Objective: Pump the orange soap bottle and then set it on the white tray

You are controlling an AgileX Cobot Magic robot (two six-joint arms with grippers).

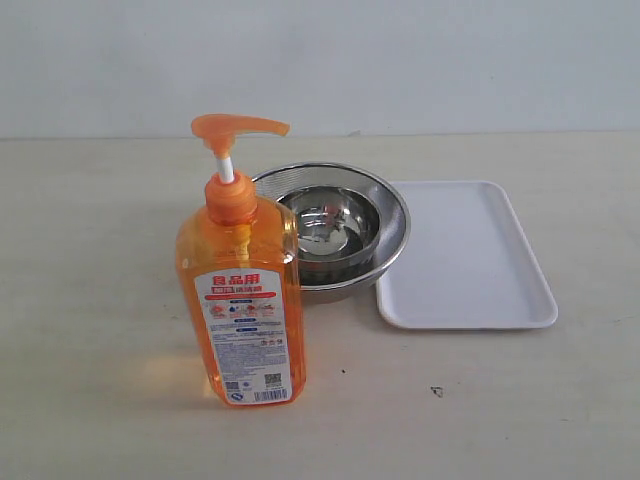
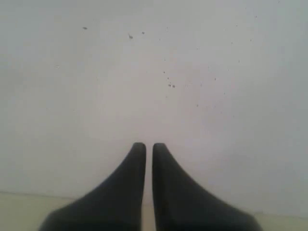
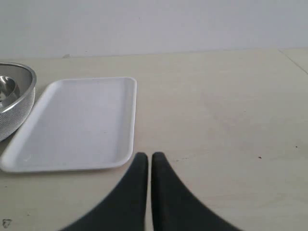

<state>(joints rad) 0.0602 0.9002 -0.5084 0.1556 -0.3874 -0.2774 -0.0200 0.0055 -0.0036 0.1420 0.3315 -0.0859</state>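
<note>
The orange soap bottle (image 1: 240, 300) stands upright on the table, left of centre in the exterior view, its pump head (image 1: 235, 128) raised on a white stem. The white tray (image 1: 465, 255) lies flat to the right of the bowl, with nothing on it; the right wrist view shows the tray (image 3: 77, 125) too. Neither arm appears in the exterior view. My left gripper (image 2: 149, 147) is shut, holding nothing, and faces a pale wall. My right gripper (image 3: 148, 156) is shut and holds nothing, held well short of the tray.
A round steel mesh bowl (image 1: 390, 205) with a smaller steel bowl (image 1: 325, 228) inside stands between bottle and tray, touching the tray's left edge. Its rim (image 3: 19, 86) shows in the right wrist view. A small dark speck (image 1: 436, 391) lies on the table near the front.
</note>
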